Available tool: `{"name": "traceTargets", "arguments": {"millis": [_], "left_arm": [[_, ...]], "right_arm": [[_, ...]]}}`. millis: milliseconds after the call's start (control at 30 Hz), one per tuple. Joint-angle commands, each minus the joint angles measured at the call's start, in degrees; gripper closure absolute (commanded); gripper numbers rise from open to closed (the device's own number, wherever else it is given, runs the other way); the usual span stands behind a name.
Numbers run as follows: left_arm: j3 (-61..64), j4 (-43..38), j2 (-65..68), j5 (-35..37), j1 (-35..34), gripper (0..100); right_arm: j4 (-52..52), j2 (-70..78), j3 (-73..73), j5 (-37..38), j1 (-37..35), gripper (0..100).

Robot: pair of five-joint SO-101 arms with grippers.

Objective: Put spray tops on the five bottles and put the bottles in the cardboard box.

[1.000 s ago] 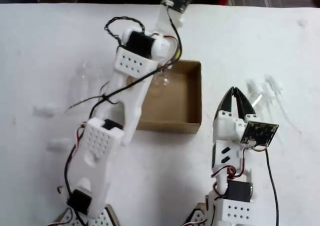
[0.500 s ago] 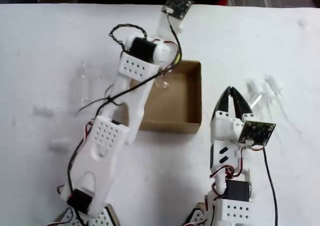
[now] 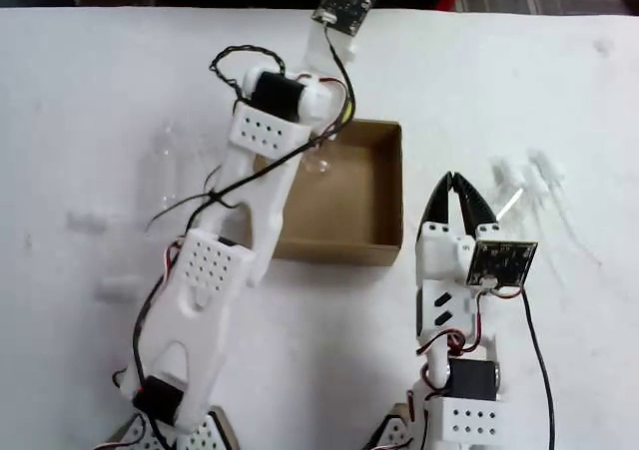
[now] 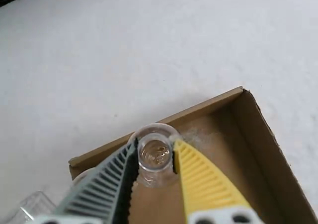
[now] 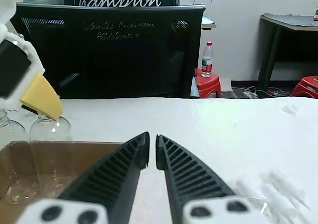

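Observation:
My left gripper (image 4: 155, 170), with one grey and one yellow finger, is shut on the neck of a clear bottle (image 4: 155, 154) that has no top. The bottle hangs upright in the cardboard box (image 3: 374, 196), near its far wall; it is also seen in the high view as the held bottle (image 3: 320, 161) and in the right wrist view as the held bottle (image 5: 49, 149). A second clear bottle (image 5: 10, 159) stands beside it. My right gripper (image 3: 454, 183) rests shut and empty just right of the box. White spray tops (image 3: 521, 183) lie to its right.
More clear bottles (image 3: 165, 161) lie on the white table left of the box, and small white pieces (image 3: 85, 221) lie nearer the left edge. A black chair (image 5: 109, 50) stands beyond the table's far edge.
My left arm has shifted slightly over the box, still holding the bottle. My right gripper has drifted a little to the left, toward the box, and stayed shut.

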Motion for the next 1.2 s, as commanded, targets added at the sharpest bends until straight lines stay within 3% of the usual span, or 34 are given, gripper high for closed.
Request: {"name": "traceTargets", "arguments": {"millis": [0,100,733,1033,1167], "left_arm": [[-2.7,2.1,-1.1,0.5,-0.7,90],[-2.8,2.6,-1.1,0.7,-0.7,86],[-2.9,0.4,-2.2,0.4,-0.7,80],[-2.7,0.0,-14.1,0.3,-0.8,80],[-2.5,1.7,-22.5,-3.4,-2.6,80]], "right_arm": [[0.0,0.4,0.4,0.7,-0.5,97.8],[0.0,0.4,0.4,0.7,-0.5,97.8],[0.0,0.4,0.4,0.8,-0.5,97.8],[0.0,0.4,0.4,0.8,-0.5,97.7],[0.0,0.4,0.4,0.8,-0.5,97.7]]}}
